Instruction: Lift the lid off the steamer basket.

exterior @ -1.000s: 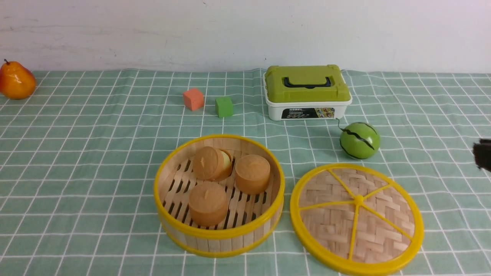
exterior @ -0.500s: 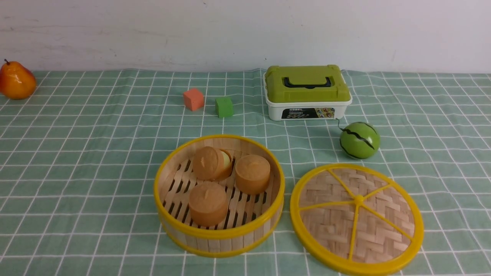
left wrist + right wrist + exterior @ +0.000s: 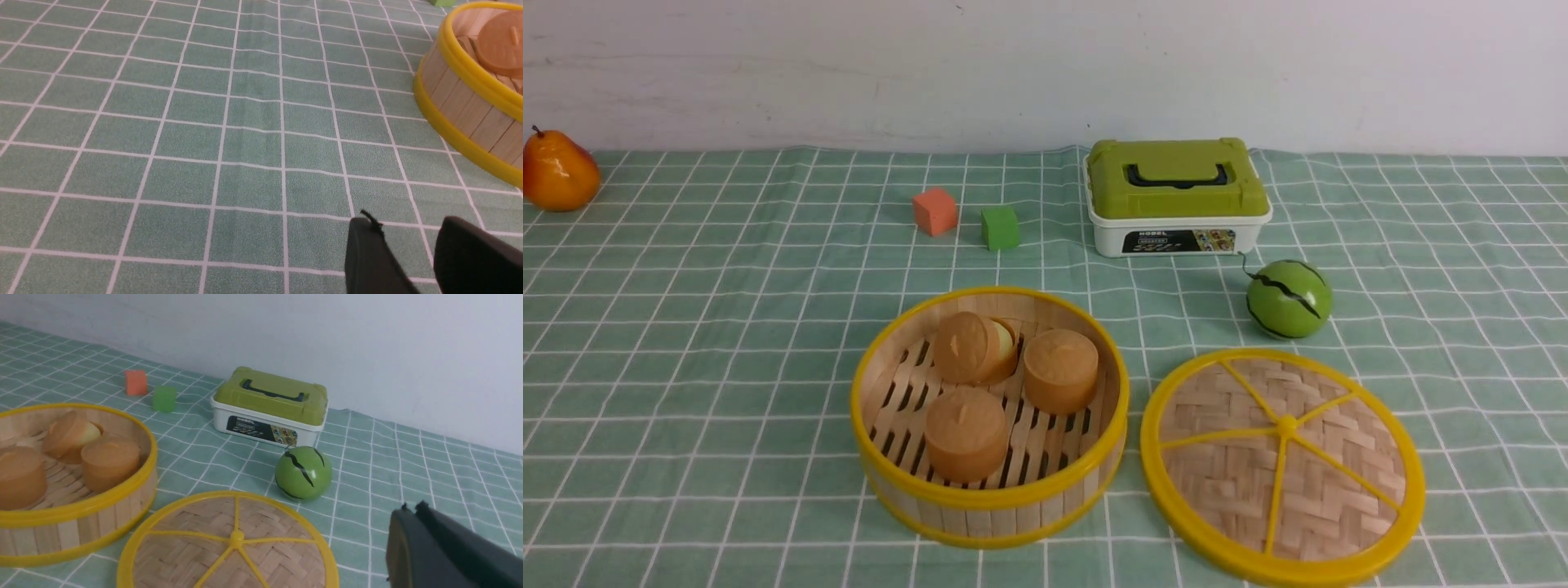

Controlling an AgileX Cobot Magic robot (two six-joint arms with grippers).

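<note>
Bench [image 3: 727,327]: R claw [image 3: 412,507] shut, empty, gone from front view; lid [image 3: 1258,482] flat near it, off basket [image 3: 988,510] – looks done. L claw [image 3: 406,223] ajar, empty.

The lid [image 3: 1282,465] lies just right of the steamer basket [image 3: 980,514].

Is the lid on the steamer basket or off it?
Off. The lid lies flat on the tablecloth beside the steamer basket, whose open top shows three brown buns inside.

Woven lid [image 3: 1283,465] off, flat, just R of steamer basket [image 3: 988,513]; basket open, upright.
</note>
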